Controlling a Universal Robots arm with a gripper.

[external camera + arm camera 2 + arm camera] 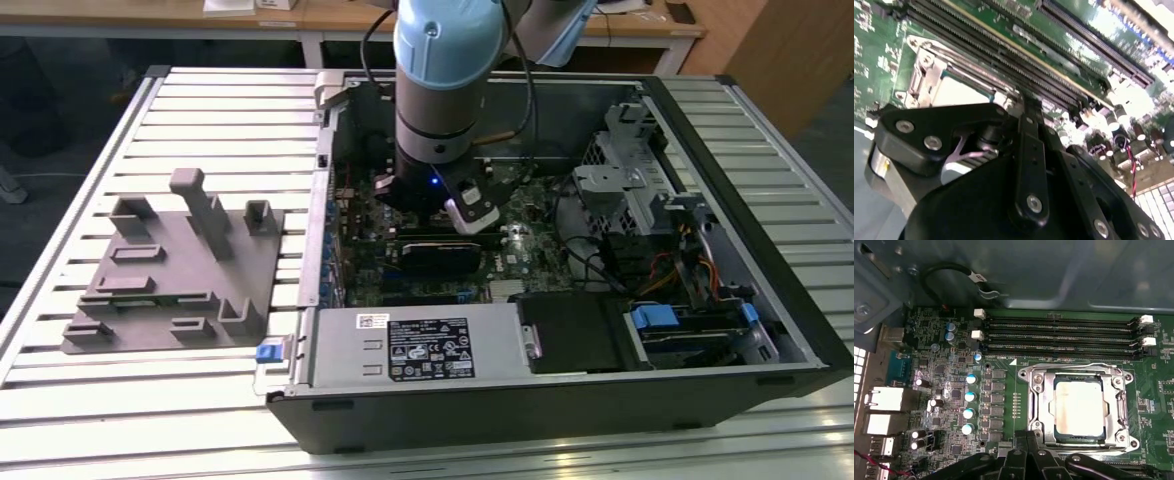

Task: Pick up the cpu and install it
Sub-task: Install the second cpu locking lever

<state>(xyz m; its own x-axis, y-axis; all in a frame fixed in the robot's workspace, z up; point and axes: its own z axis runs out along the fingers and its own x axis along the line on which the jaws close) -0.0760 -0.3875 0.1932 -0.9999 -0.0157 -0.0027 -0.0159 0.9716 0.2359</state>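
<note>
The cpu [1079, 407], a small square chip with a silvery-white top, lies flat inside the metal-framed socket [1030, 405] on the green motherboard; one corner of the cpu [961, 92] also peeks out past the gripper's black links in the second wrist view. My gripper [1027, 440] hovers just beside the socket's edge, its black fingers [1026, 130] pressed together with nothing between them. In the exterior view the arm reaches straight down into the open computer case, with the gripper [427, 205] low over the board.
Long memory slots [1059, 335] run beside the socket, and capacitors [970, 397] stand nearby. The case walls [747, 200], drive cage [641, 170] and power supply [414, 345] hem in the arm. A grey plastic fixture [174, 270] sits on the slatted table at the exterior view's left.
</note>
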